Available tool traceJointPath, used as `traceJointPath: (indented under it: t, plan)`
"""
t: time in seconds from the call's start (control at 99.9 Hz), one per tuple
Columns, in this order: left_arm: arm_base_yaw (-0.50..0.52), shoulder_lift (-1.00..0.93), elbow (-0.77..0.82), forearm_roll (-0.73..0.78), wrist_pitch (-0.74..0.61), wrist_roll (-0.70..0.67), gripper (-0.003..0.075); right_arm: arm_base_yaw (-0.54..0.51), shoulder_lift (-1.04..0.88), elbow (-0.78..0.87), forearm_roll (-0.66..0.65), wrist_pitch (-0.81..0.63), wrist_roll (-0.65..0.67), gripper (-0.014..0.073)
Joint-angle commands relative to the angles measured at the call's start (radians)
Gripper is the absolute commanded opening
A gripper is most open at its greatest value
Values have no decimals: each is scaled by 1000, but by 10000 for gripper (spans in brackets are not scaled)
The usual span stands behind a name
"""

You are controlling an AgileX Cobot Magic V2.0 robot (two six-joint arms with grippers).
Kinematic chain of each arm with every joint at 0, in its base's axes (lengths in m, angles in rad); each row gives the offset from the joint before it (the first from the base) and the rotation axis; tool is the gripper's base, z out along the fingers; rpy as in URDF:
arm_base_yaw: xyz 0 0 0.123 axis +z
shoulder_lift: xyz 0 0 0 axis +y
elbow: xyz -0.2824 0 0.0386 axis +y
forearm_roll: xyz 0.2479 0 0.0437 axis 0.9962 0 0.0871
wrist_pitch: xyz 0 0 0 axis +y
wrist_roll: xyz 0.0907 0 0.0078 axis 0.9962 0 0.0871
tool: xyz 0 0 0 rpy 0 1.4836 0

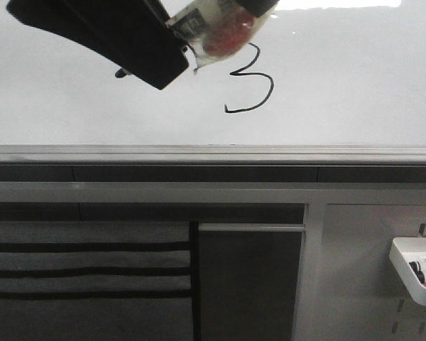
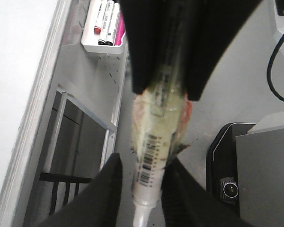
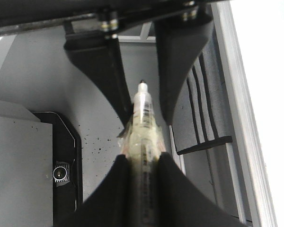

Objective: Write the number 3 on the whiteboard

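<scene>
Right wrist view shows the right gripper [image 3: 141,158] closed tight on a tape-wrapped white marker pen [image 3: 143,125], tip pointing away towards the left gripper [image 2: 141,182], whose black fingers [image 2: 104,189] flank the pen's tip; whether they touch it I cannot tell. The thin black hand-drawn number 3 [image 1: 250,79] sits a little above the bottom rail of the glossy white whiteboard [image 1: 355,85], just beside the pen.

The whiteboard [image 1: 355,78] is glossy white, with a grey rail [image 1: 213,153] below it. The number 3 [image 1: 250,79] is a thin black line. At upper left, the gripper fingers [image 1: 128,35] are black. The marker [image 2: 154,156] is yellowish-clear with a black barcode. At lower right, a white tray [image 1: 412,273] holds red, black and pink markers.
</scene>
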Motion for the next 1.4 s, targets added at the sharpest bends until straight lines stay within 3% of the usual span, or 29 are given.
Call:
traceJointPath:
  t: [0.0, 0.22, 0.27, 0.38, 0.47, 0.64, 0.79, 0.86, 1.001, 1.391]
  plan:
    - [-8, -23, -34, -38, -32, 1, 107, 1, -27, -34, 26, -13, -11, 6]
    - [-8, -23, -34, -38, -31, 1, 24, 1, -27, -34, 26, -4, -11, 36]
    - [-6, -23, -34, -38, -28, 1, 9, -1, -27, -34, 26, -3, -5, 105]
    - [-4, -23, -34, -38, -28, 1, -18, -14, -27, -36, 26, -18, 45, 346]
    - [0, -23, -34, -29, -28, -3, -18, -44, -34, -42, 26, -8, 68, 438]
    - [98, -23, -15, 25, -90, -94, -18, -194, -115, -45, 1, -24, 203, 444]
    - [273, -23, 66, -1, -383, -271, -18, -348, -191, -45, 0, -10, 283, 444]
    - [344, -20, 113, -91, -542, -349, -18, -385, -216, -36, 0, -9, 283, 444]
    - [416, 9, 160, -328, -759, -352, -18, -395, -228, -36, 4, 6, 286, 444]
    - [425, 123, 133, -362, -832, -352, -18, -395, -228, 4, 11, 11, 286, 444]
